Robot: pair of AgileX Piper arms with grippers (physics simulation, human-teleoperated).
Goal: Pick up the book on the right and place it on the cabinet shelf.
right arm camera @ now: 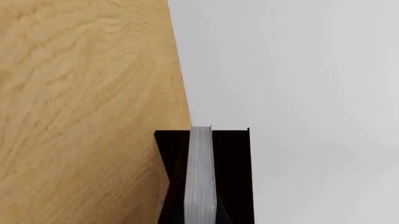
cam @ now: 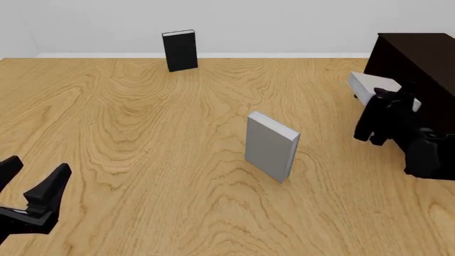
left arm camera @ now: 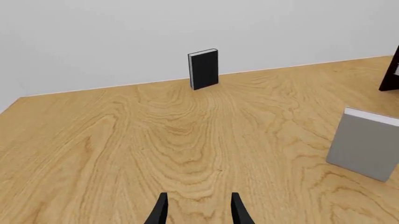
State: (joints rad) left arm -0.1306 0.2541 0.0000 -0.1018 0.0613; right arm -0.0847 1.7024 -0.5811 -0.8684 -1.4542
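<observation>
My right gripper (cam: 387,104) is shut on the light grey book (cam: 361,85) and holds it tilted in the air against the left front of the very dark cabinet (cam: 419,58). The right wrist view looks along the book's pale page edges (right arm camera: 201,177), with the dark cabinet (right arm camera: 236,177) directly behind it. The cabinet shelf itself cannot be made out. Low at the near left, my left gripper (cam: 39,165) stands open and empty; its fingers frame bare wood in the left wrist view (left arm camera: 199,196).
A second grey book (cam: 270,146) stands upright mid-table, also in the left wrist view (left arm camera: 365,147). A black book (cam: 180,50) stands at the far edge by the white wall (left arm camera: 204,69). A corner of the cabinet (left arm camera: 391,74) shows there too.
</observation>
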